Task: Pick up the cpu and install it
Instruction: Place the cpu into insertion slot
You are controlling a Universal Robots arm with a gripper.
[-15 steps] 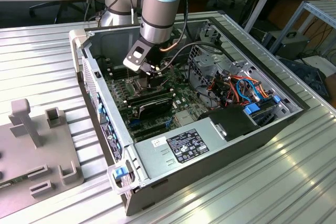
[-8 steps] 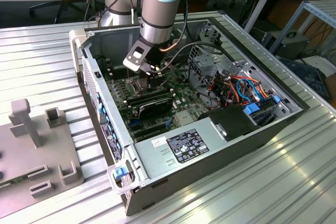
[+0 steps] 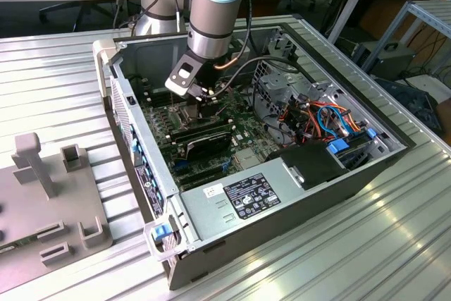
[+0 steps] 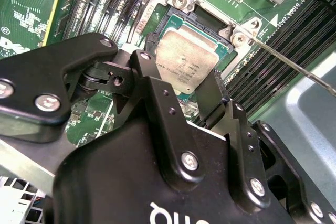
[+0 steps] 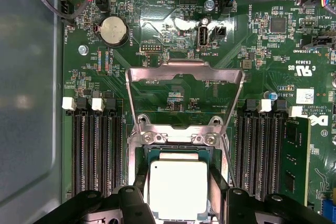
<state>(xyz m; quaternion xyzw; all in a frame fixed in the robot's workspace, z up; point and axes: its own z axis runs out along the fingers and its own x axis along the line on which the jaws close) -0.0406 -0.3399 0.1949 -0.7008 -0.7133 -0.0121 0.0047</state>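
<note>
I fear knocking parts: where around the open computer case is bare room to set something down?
Free: the ribbed table on the exterior view's right of the case. Crowded: inside the case, with cables and the arm above the cpu; the grey fixture occupies the exterior view's left.

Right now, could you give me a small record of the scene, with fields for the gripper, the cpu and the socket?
gripper: inside the open case, jaws closed on the cpu
cpu: over the socket, silvery face up; seated or not, unclear
socket frame: swung open, raised
case: lying on the metal table, side open
</note>
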